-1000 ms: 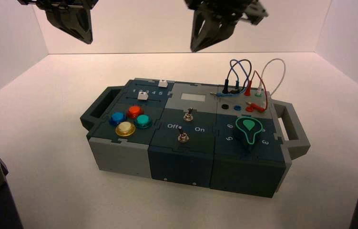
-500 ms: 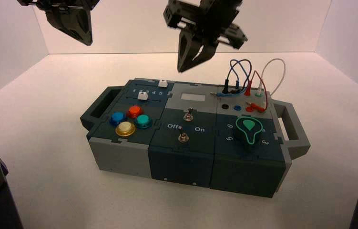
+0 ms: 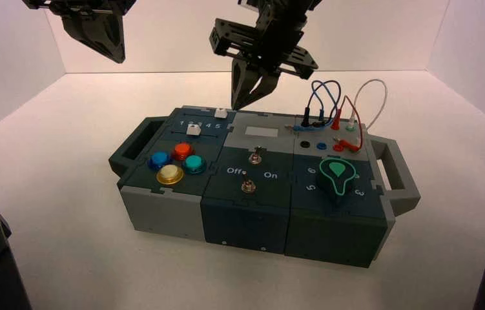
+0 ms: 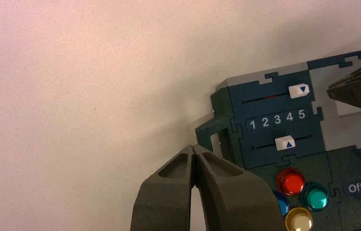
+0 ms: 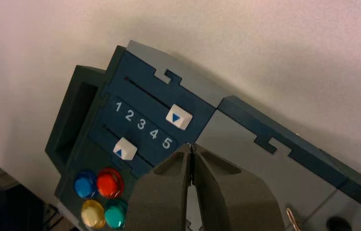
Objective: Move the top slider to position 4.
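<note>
The top slider (image 3: 221,113) is a small white knob at the box's far left corner. In the left wrist view the top slider (image 4: 298,90) stands by the digit 5, next to position 4 (image 4: 290,116) in the printed row. In the right wrist view the top slider (image 5: 179,118) and position 4 (image 5: 154,134) lie just beyond my right gripper (image 5: 191,145), which is shut and holds nothing. My right gripper (image 3: 236,106) hangs above and slightly right of the knob, apart from it. My left gripper (image 3: 115,57) is parked high at the far left, shut and empty (image 4: 194,147).
A second white slider (image 3: 193,130) sits nearer than the number row. Red, blue, teal and yellow buttons (image 3: 175,161) lie in front of it. Toggle switches (image 3: 255,155), a green dial (image 3: 337,175) and looped wires (image 3: 336,103) fill the middle and right. Handles (image 3: 398,171) stick out at both ends.
My right arm has swung left and down from above the box's middle to just over the far left slider corner. The left arm has not moved.
</note>
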Robot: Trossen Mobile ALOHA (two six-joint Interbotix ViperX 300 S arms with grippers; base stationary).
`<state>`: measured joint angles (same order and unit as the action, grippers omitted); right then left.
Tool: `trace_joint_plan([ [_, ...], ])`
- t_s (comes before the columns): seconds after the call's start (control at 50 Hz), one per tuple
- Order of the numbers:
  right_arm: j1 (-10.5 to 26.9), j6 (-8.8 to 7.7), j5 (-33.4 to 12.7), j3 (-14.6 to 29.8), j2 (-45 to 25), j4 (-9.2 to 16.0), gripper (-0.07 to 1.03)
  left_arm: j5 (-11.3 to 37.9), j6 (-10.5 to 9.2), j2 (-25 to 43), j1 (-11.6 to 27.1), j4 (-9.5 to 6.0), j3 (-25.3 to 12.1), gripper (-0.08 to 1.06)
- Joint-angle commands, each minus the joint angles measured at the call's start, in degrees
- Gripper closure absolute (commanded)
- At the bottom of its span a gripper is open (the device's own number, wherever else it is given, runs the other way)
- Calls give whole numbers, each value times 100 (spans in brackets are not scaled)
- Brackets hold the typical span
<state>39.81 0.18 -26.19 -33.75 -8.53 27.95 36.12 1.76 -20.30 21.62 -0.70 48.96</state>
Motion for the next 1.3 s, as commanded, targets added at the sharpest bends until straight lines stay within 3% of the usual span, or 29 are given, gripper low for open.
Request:
trace_joint_plan([
  [0.02, 18, -18, 18, 185, 0, 26, 98, -18, 35, -26, 9, 0, -167, 100],
  [1.3, -62, -35, 185, 466, -387, -18, 98, -9, 79, -18, 9, 0, -167, 100],
])
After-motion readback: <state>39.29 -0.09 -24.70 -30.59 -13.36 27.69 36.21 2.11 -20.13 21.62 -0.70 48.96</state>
